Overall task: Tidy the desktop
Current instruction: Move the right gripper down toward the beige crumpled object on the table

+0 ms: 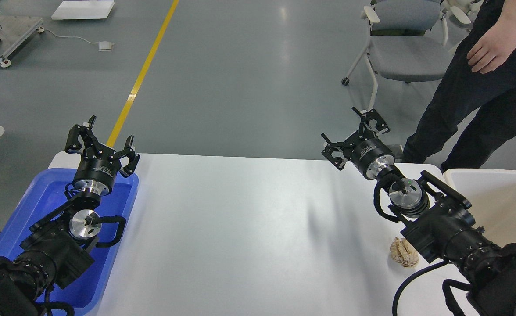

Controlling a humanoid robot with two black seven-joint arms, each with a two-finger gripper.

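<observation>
The desktop (240,228) is a glossy white tabletop that fills the near and middle part of the scene, its far edge running across just beyond both arms. A blue tray (122,206) sits on its left end, and a beige-white tub (495,193) sits at its right end, partly cut off by the picture's edge. The left gripper (102,142) is held above the far end of the blue tray, its two fingers spread apart with nothing between them. The right gripper (356,136) hangs at the far right edge of the tabletop, just left of the tub, and its fingers too are spread wide and hold nothing. A crumpled wad of paper (403,253) (tan and creased, partly tucked under the right arm) lies on the tabletop near the right side, close to the near edge and just left of the tub. Beyond the table the grey floor carries a yellow line (146,66) running away to the far side. A grey chair (405,48) stands at the far right, and beside it a person in dark clothes, whose hand (492,50) hangs loosely above the chair's right side.
</observation>
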